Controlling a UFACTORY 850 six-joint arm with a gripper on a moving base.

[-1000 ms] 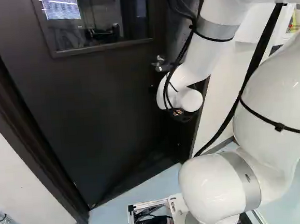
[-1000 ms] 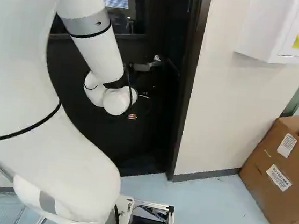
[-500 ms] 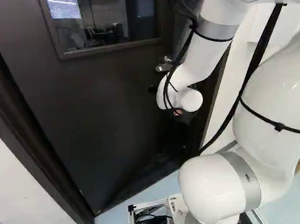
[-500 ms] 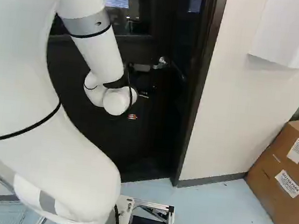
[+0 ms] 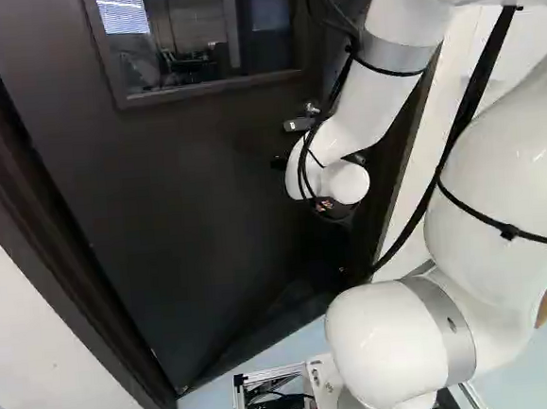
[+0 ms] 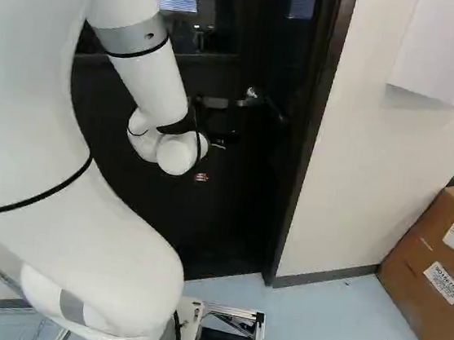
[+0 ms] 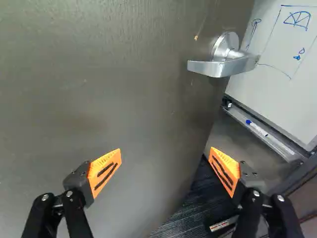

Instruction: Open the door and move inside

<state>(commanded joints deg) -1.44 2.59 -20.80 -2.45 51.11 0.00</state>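
At one o'clock from your spread, orange-padded black gripper [image 7: 166, 151], keep the silver metal lever handle [image 7: 215, 68] clear while easing the dark windowed door [image 5: 187, 192] wider.

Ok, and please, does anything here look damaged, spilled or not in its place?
I see nothing spilled or misplaced. One small oddity: a pale mark, perhaps chipped paint, on the door near its lever handle. The door stands ajar, a whiteboard showing past its edge, but that fits the task.
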